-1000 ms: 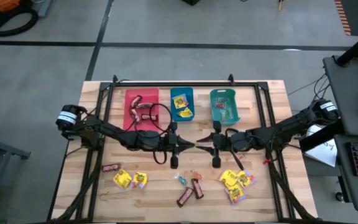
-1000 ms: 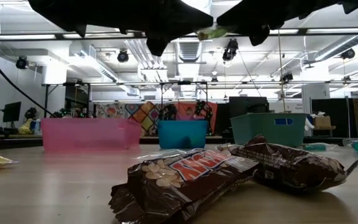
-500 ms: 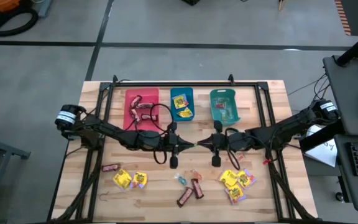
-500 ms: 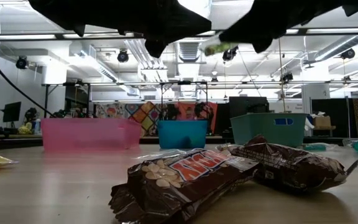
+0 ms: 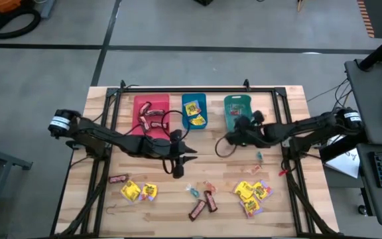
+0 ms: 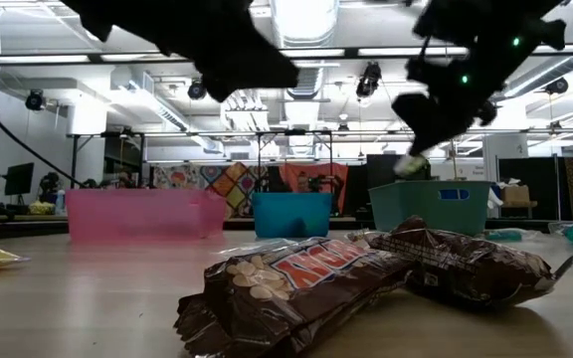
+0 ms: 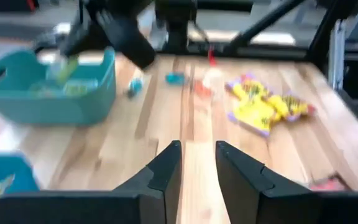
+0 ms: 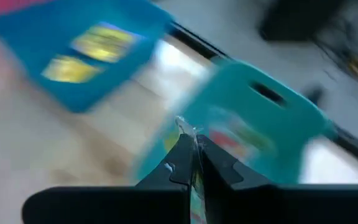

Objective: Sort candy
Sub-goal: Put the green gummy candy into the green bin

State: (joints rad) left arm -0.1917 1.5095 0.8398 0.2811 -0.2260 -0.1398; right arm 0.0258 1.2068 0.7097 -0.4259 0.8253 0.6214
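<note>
- The right gripper [image 5: 236, 135] is held above the table just beside the near end of the teal bin [image 5: 239, 113]; its fingers [image 8: 180, 163] are closed on a small clear-wrapped candy piece [image 8: 187, 134].
- In the low view the same piece [image 6: 410, 165] is seen hanging under the right gripper [image 6: 428, 127], in front of the teal bin [image 6: 431, 206].
- The left gripper [image 5: 186, 155] is held over the bare middle of the wooden table [image 5: 290, 99], its fingers [image 7: 166, 171] slightly apart with nothing between them.
- The red bin [image 5: 150, 114] is seen to hold brown bars, the blue bin [image 5: 193, 110] yellow packets, and the teal bin small wrapped pieces.
- Unsorted candy is left on the near half of the table: yellow packets [image 5: 138, 192] and one brown bar [image 5: 117, 178] on the left, brown bars [image 5: 203, 204] with a teal piece [image 5: 193, 191] in the middle, and more yellow packets [image 5: 253, 195] on the right.
- A small teal piece [image 5: 259, 157] lies on the wood near the right arm, with a reddish piece close by.
- Two brown bars [image 6: 366, 273] fill the foreground of the low view and block much of the tabletop behind them.
</note>
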